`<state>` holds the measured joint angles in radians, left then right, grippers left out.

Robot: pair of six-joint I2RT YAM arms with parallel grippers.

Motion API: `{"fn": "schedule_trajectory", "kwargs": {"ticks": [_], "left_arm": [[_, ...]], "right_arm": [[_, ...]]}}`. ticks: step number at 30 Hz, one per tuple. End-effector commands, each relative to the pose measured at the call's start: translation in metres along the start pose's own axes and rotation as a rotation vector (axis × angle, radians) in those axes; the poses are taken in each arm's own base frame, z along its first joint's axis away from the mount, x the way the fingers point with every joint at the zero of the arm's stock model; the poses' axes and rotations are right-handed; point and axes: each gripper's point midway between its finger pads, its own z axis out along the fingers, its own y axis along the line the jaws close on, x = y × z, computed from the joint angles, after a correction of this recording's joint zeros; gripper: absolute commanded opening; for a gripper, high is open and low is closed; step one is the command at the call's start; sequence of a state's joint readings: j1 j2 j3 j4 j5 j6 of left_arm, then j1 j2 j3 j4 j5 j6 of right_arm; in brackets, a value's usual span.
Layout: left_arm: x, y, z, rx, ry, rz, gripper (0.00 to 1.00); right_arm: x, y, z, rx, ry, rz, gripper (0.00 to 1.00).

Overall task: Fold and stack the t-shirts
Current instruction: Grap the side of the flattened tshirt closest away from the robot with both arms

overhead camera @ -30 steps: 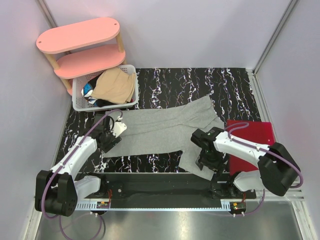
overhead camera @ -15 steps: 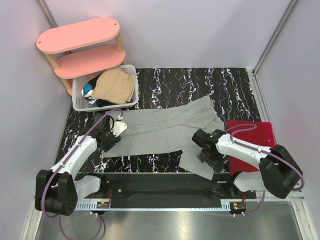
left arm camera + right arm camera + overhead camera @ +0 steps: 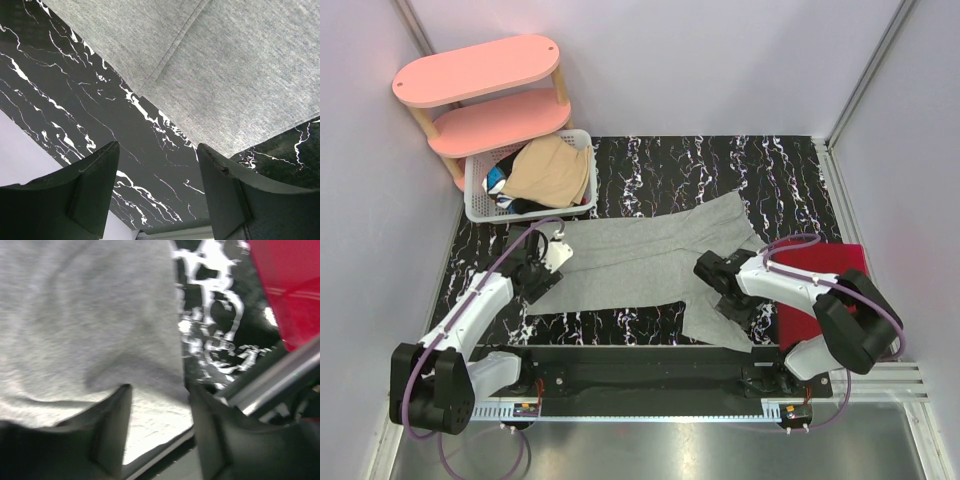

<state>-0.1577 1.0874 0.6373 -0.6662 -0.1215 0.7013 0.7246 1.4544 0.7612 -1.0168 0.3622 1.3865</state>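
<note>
Cloth at the grey t-shirt's (image 3: 640, 265) near corner should be gathered deeply by the right pincer (image 3: 157, 390), whose clench cannot be told, while the left pincer (image 3: 157, 147) is seen released.

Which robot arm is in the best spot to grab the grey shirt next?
Probably right. The right end effector sits on the grey shirt with cloth between its fingers. The left end effector hangs open over the table, beside the shirt's edge.
</note>
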Motion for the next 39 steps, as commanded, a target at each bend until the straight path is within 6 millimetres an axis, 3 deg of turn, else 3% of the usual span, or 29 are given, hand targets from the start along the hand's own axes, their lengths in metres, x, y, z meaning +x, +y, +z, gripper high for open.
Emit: {"fn": "schedule_trajectory", "kwargs": {"ticks": [1,2,4,5,9,15,23,30,39], "left_arm": [[-0.012,0.016,-0.013,-0.049,-0.035,-0.029,0.69],[-0.012,0.016,-0.014,-0.052,-0.037,-0.029,0.69],[-0.01,0.015,-0.014,-0.054,-0.033,-0.029,0.69],[-0.009,0.015,-0.015,-0.055,-0.032,-0.029,0.69],[-0.006,0.015,-0.013,-0.056,-0.017,-0.02,0.69],[-0.004,0.011,-0.012,-0.04,-0.011,-0.017,0.69],[0.023,-0.018,-0.009,0.039,0.036,0.058,0.7],[0.032,-0.041,-0.012,0.115,0.079,0.105,0.73],[0.024,-0.055,0.001,0.178,0.119,0.13,0.73]], "right_arm": [[-0.015,0.023,-0.002,-0.056,-0.055,0.012,0.47],[-0.015,0.025,-0.002,-0.063,-0.056,0.012,0.36],[-0.015,0.028,-0.002,-0.075,-0.053,0.01,0.27],[-0.015,0.03,-0.002,-0.081,-0.051,0.011,0.14],[-0.013,0.033,-0.004,-0.098,-0.031,0.0,0.0],[-0.02,0.03,-0.027,-0.169,-0.035,-0.001,0.0],[-0.038,0.028,-0.063,-0.233,-0.075,-0.01,0.0],[-0.035,0.042,-0.064,-0.248,-0.053,-0.048,0.0],[-0.039,0.044,-0.069,-0.282,-0.068,-0.05,0.05]]}}
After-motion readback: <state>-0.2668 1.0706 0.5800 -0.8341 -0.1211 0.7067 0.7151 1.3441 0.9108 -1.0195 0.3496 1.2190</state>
